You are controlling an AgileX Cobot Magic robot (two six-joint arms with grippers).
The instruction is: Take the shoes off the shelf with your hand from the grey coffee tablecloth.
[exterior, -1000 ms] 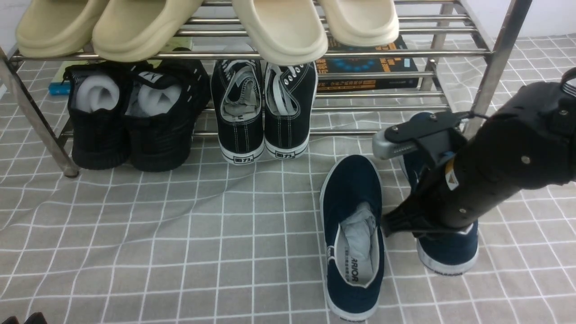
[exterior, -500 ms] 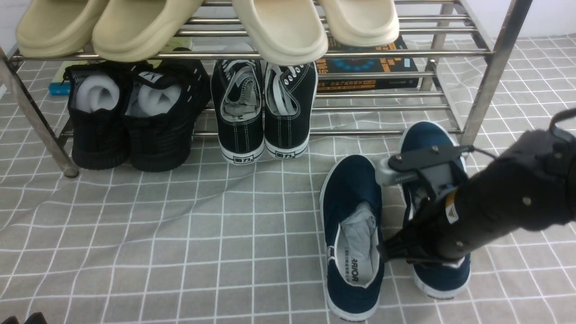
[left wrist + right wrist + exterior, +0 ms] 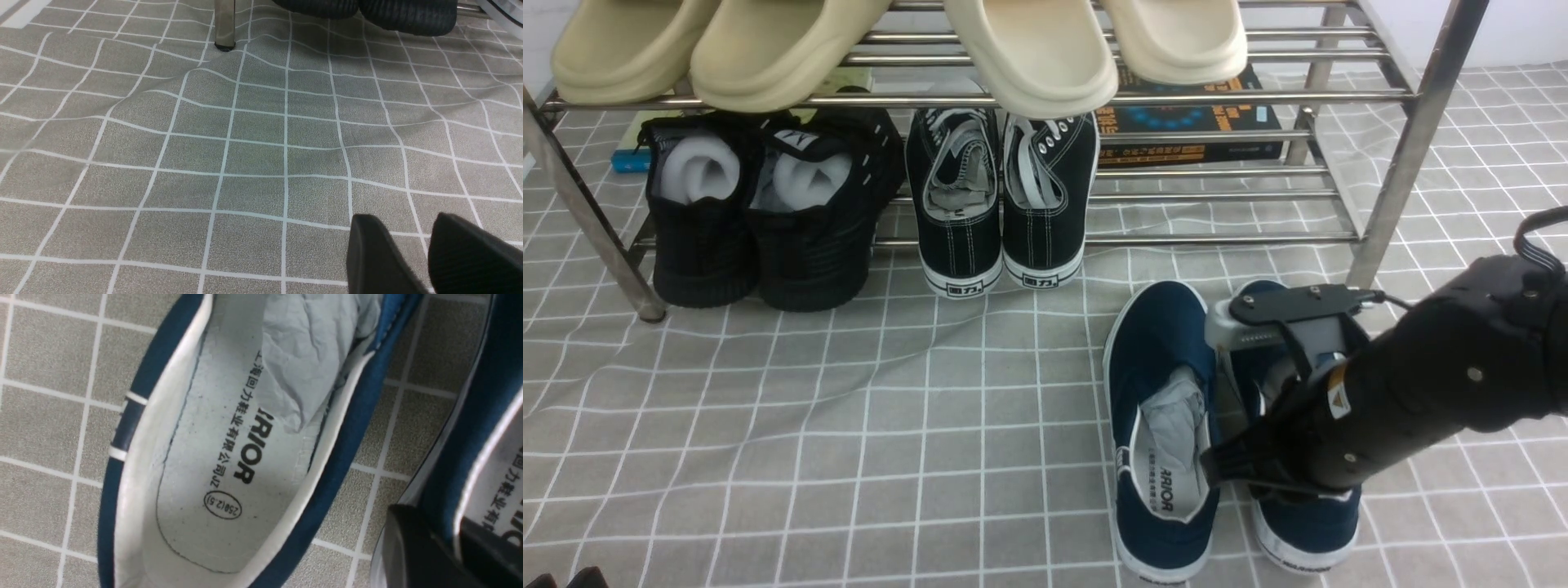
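Observation:
Two navy slip-on shoes lie on the grey grid tablecloth (image 3: 849,425) in front of the silver shelf (image 3: 1413,139). The left shoe (image 3: 1164,433) lies free, showing paper stuffing and its printed insole, also in the right wrist view (image 3: 212,457). My right gripper (image 3: 1229,469) is shut on the inner side wall of the right shoe (image 3: 1307,531). The right wrist view shows one finger outside that wall and one inside (image 3: 453,543). The arm hides most of this shoe. My left gripper (image 3: 408,241) is part open and empty, low over bare cloth.
On the lower tier stand black lace-up sneakers (image 3: 1001,204) and black knit shoes (image 3: 760,220), with a dark box (image 3: 1188,122) behind. Beige slippers (image 3: 1029,49) sit on the top tier. The shelf's left leg (image 3: 224,24) stands ahead of my left gripper. The cloth is wrinkled.
My right gripper has pulled the right navy shoe away from the shelf's lower rail, toward the camera and a little left, so it now lies beside the left shoe. The left shoe has not moved.

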